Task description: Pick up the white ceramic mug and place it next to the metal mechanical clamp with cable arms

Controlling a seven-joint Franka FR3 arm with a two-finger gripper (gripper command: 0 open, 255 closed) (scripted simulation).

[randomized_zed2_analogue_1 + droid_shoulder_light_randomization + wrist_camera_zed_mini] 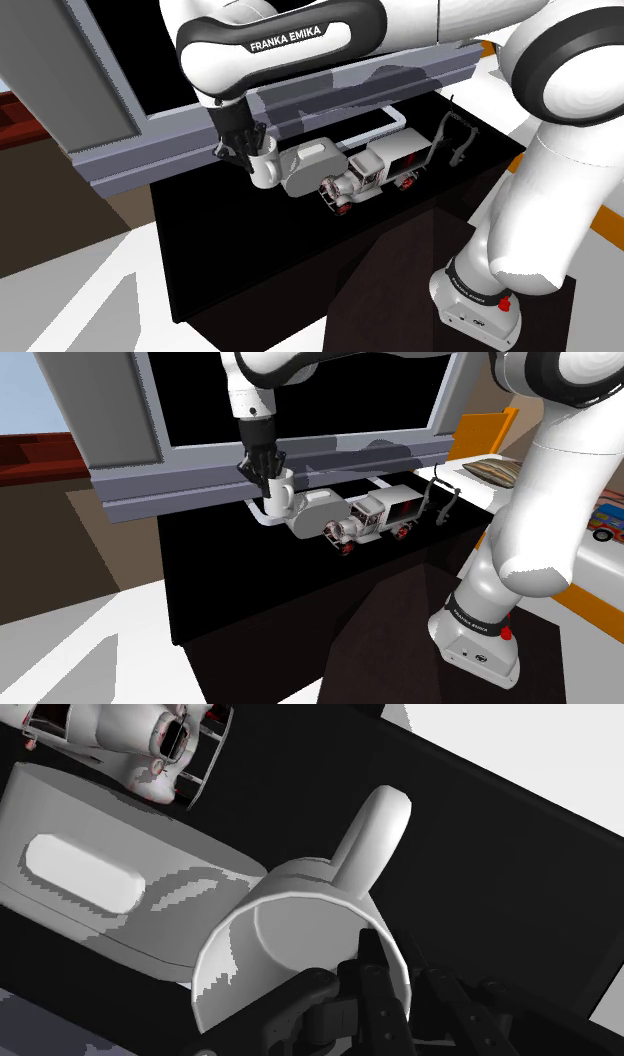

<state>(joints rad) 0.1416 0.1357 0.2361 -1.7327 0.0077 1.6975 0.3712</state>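
claw [393, 968] pinching rim | mug [290, 904] smooth white (rounded handle) | grey box [90, 874] beside

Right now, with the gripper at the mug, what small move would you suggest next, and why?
I would probably lift the mug further up first. The gripper looks shut on its rim, one finger inside, and a grey box and toy truck stand between it and the clamp, so rising should clear them before carrying across.

- Above the table [250, 592], the mug [281, 492] is clasped in the gripper [266, 474], just beside the box [318, 512], at the shoulder view's left.
- The toy truck [372, 517] stands right of the box.
- The clamp [445, 500] stands farther right.
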